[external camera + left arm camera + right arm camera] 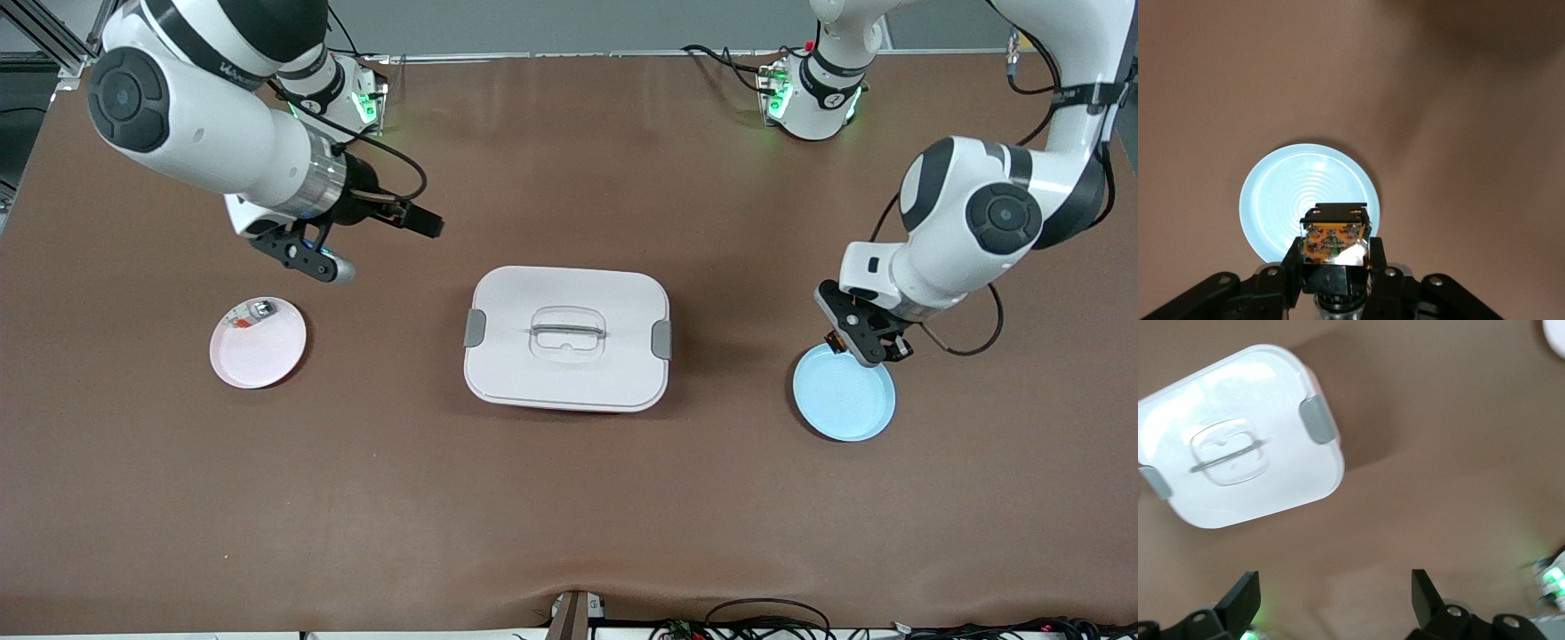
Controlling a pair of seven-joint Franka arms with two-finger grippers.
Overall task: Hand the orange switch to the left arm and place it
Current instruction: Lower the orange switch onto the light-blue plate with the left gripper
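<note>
Two tools noted: left tool (861,348) clamps the switch (1336,241) over the blue plate (849,404); right tool (307,258) gapes empty, moving above the surface near the pink plate (267,356). Switch appears light, rigid; grip flat sides.

Box (567,338) mid-table betw. pink plate (258,343) & blue plate (844,393); bare table all round.

The orange switch (1336,245) is a tiny black block with an orange face, pinched in the left gripper (1336,263) up over the edge of the blue plate (1281,200). The box (567,337) sits mid-table, white, lid on, grey latches, handle flat, bit of red base showing.
</note>
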